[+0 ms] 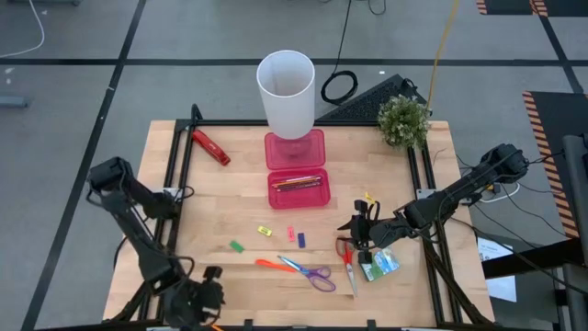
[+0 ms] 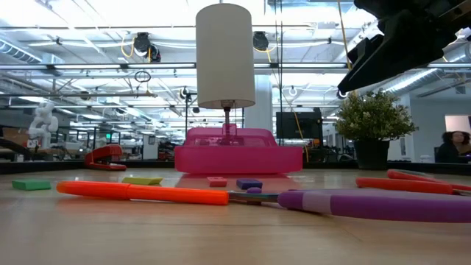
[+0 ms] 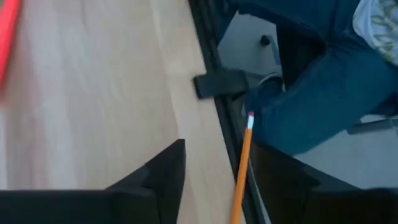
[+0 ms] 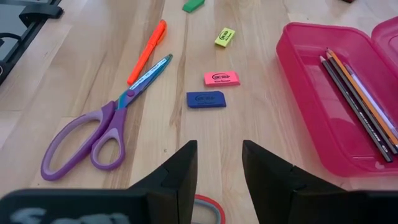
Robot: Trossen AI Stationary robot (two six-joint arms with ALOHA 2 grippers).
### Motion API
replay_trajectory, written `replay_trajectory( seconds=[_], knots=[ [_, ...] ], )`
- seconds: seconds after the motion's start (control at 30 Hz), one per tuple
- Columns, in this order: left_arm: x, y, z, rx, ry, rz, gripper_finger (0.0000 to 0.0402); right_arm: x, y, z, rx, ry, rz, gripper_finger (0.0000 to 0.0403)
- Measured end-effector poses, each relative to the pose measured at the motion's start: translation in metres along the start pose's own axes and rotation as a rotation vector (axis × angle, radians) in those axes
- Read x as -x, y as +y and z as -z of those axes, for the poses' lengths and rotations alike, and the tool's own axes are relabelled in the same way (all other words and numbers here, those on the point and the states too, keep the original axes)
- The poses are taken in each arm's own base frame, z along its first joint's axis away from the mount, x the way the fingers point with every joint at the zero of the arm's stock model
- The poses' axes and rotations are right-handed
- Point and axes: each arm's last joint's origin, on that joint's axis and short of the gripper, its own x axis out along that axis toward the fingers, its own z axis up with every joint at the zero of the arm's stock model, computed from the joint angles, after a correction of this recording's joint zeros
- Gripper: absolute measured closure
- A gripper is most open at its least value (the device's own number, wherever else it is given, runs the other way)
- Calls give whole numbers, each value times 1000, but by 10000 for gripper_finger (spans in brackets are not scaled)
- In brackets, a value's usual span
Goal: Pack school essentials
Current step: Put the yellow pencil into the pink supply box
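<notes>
Right gripper (image 4: 217,180), fingers spread and empty, hangs just above red-handled scissors (image 1: 348,260) at the table's right front, their long axis running front-to-back with blades toward the front edge; risk: a descent could snag the adjacent green-white packet (image 1: 380,265) or skid the handles.

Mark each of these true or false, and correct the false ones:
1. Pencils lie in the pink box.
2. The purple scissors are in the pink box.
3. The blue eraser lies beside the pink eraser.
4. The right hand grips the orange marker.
1. True: pencils lie in the pink box.
2. False: the purple scissors lie on the table.
3. True: blue eraser, pink eraser.
4. False: the right hand is open and empty; the orange marker lies on the table.
</notes>
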Motion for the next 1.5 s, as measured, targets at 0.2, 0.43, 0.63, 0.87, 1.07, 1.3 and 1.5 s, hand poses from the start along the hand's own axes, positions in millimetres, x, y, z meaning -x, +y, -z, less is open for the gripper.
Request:
replay_trajectory(
  seconds=[0.2,0.43,0.63,0.87,1.07,1.3,1.5],
  knots=[
    [-22,-15,1,-68,46,-25,209,0,0,0,1,0,1,284],
    [-38,-38,-13,-148,183,-125,208,0,-1,0,5,-1,5,284],
    [-57,-59,-23,-166,222,-115,208,0,-1,0,5,-1,6,284],
    [-80,-70,-19,-183,241,-122,208,0,-1,0,5,-2,5,284],
    [-95,-74,0,-218,275,-169,208,0,-1,0,4,-2,5,284],
    [-95,-72,10,-263,282,-254,208,0,-1,0,-1,-2,5,284],
    [-96,-70,18,-273,304,-260,208,0,-1,0,0,-2,5,284]
  ],
)
